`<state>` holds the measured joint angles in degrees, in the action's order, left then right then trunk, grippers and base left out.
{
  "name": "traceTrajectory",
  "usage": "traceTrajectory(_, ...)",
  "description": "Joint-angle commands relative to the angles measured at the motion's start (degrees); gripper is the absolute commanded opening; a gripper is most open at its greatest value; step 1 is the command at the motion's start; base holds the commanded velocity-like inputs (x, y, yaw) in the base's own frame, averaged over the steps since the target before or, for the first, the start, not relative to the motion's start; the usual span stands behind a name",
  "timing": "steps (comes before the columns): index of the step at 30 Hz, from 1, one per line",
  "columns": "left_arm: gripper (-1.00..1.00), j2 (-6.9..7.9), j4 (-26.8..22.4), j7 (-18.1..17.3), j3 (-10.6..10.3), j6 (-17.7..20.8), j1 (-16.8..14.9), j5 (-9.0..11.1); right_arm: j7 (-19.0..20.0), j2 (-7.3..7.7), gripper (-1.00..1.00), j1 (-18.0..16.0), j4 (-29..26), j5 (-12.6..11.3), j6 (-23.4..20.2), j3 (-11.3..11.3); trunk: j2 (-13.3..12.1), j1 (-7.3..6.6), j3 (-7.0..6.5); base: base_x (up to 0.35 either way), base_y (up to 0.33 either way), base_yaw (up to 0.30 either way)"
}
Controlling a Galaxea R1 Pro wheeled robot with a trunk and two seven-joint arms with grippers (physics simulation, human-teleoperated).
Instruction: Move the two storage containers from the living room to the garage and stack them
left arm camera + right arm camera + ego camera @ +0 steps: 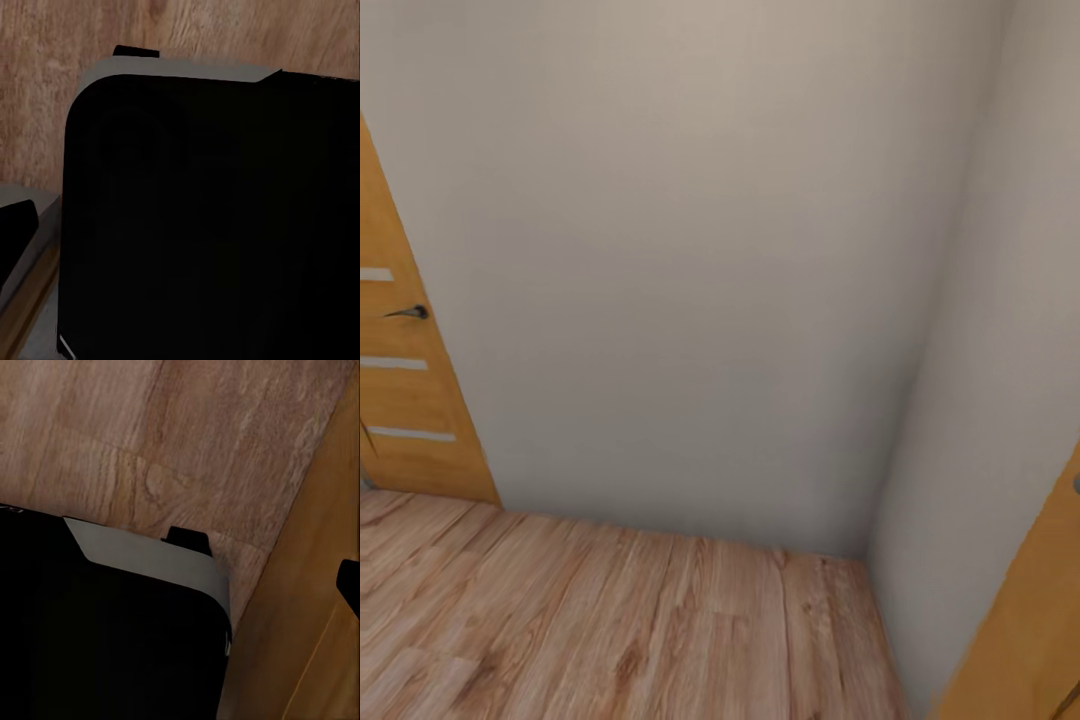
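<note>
Light wood-plank floor [610, 620] fills the head view's near edge from 5 to 8 o'clock, meeting a pale wall [690, 260] at a corner. Orange wooden doors stand at 9 o'clock [405, 400] and 4 o'clock [1025, 620]. Both wrist views look past dark robot bodywork [210, 217] at planks; whether the fingers are apart or together I cannot tell.

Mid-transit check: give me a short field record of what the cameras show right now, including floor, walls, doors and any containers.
location: corner of a room with pale walls
floor: light wood planks
doors: wooden door with dark handle at head view's left; another wooden door edge at lower right
containers: none visible
wrist views: dark robot body over wood floor
grippers: state cannot be told
</note>
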<state>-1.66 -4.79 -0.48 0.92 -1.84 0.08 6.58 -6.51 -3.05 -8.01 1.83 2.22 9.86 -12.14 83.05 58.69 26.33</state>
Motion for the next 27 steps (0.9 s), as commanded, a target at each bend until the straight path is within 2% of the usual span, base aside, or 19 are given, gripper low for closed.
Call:
traceTrajectory(1,1.0,-0.01,0.0,0.0,0.1,-0.1,0.0,0.5,-0.3,-0.03,1.0,-0.1,0.2,0.2,0.3,-0.3,0.0,0.03,0.05,0.322,0.0,0.266)
traceTrajectory(27,1.0,-0.1,0.0,0.0,0.1,-0.3,0.0,0.5,-0.9,-0.11,1.0,-0.1,0.2,0.0,0.4,-0.2,0.0,0.03,0.05,0.322,0.0,0.27)
